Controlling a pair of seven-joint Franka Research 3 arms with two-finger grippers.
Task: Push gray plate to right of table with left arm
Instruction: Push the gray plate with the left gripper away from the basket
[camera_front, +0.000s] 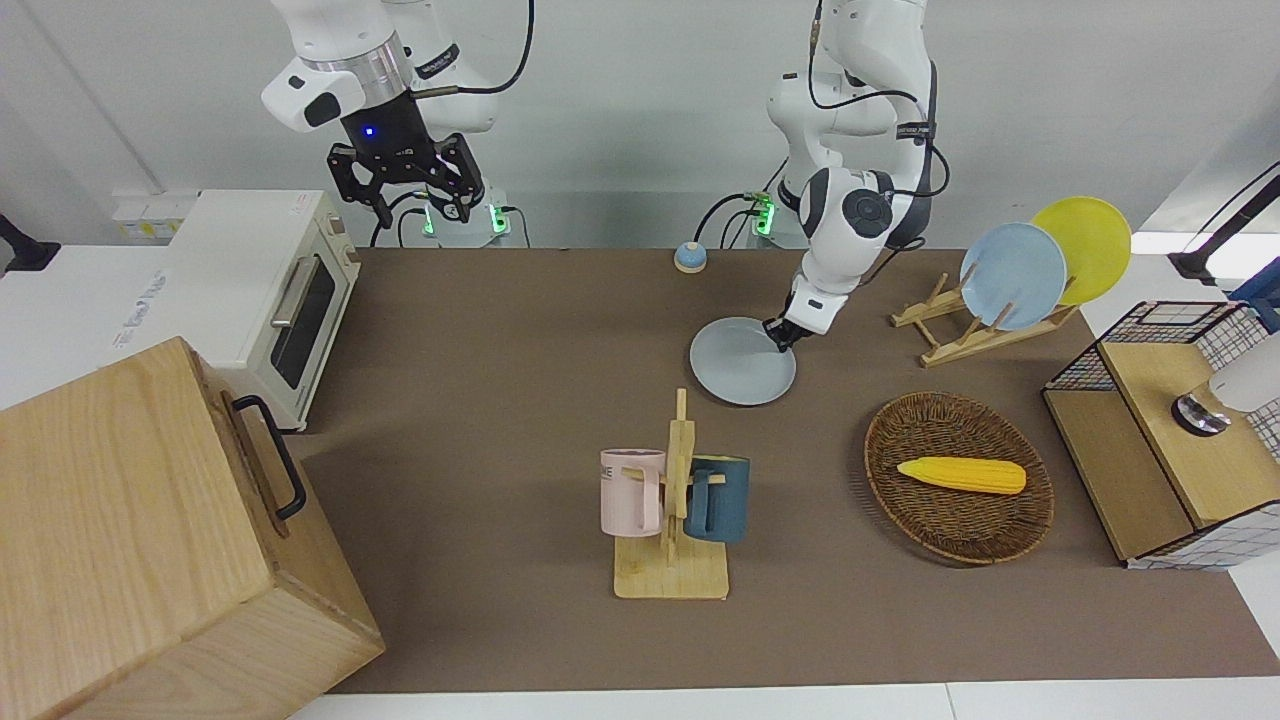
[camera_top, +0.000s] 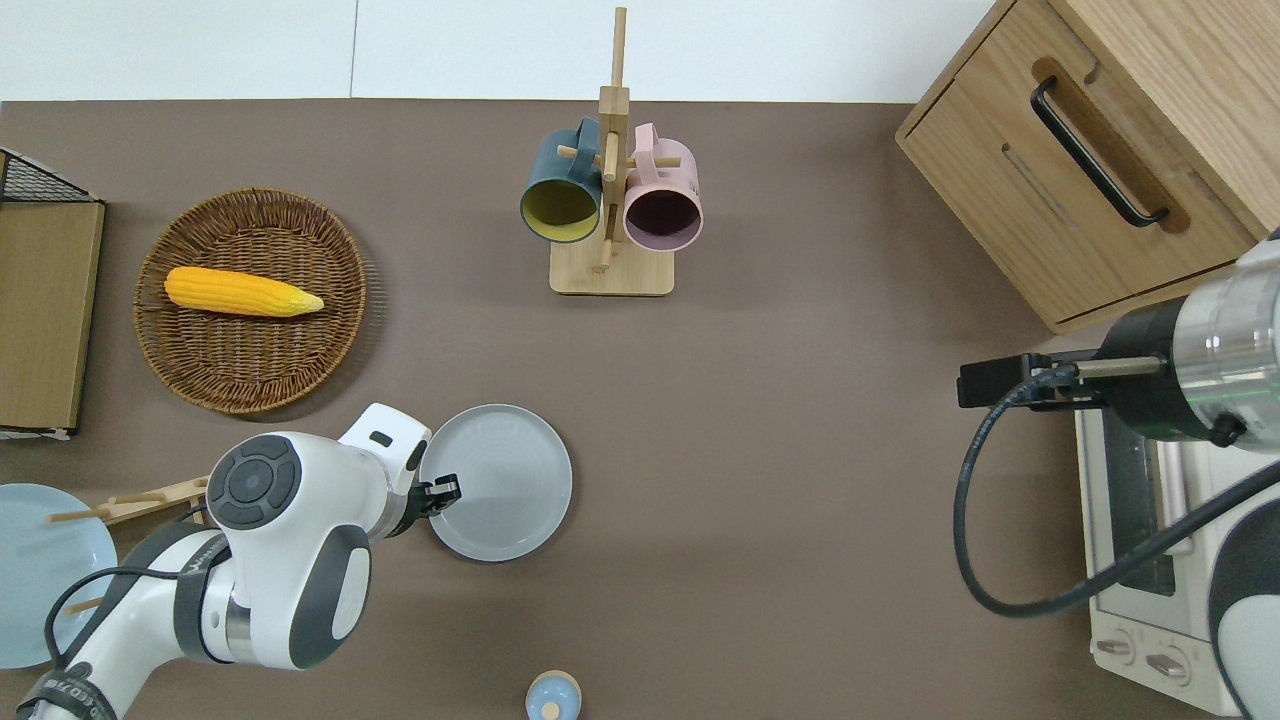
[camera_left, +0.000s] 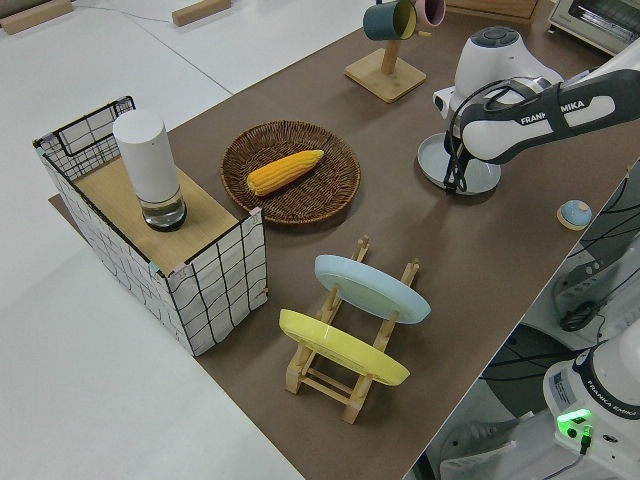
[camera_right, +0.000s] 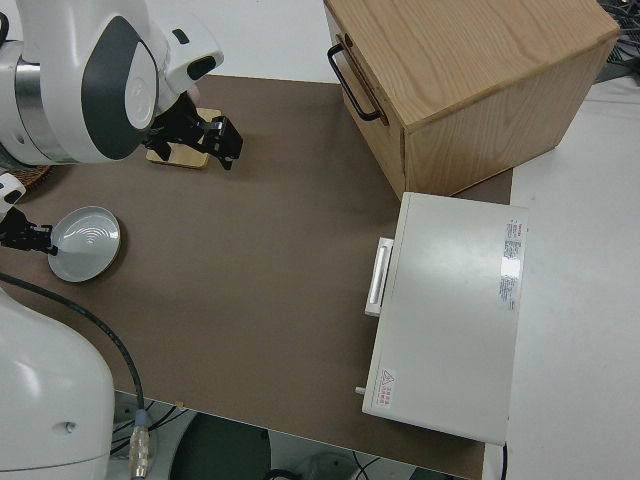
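The gray plate (camera_front: 738, 365) lies flat on the brown table (camera_front: 500, 330), nearer to the robots than the mug rack. It also shows in the overhead view (camera_top: 505, 480) and in the left side view (camera_left: 475, 172). My left gripper (camera_front: 778, 341) is shut on the plate's rim, on the side toward the left arm's end of the table. The gripper also shows in the overhead view (camera_top: 447, 490). My right gripper (camera_front: 420, 205) is open and empty; that arm is parked.
A wooden mug rack (camera_front: 672, 500) holds a pink and a dark blue mug. A wicker basket (camera_front: 925, 520) holds a corn cob. A plate rack (camera_front: 960, 335) holds a sky-blue and a yellow plate. A toaster oven (camera_front: 270, 290) and a wooden box (camera_front: 150, 530) stand at the right arm's end.
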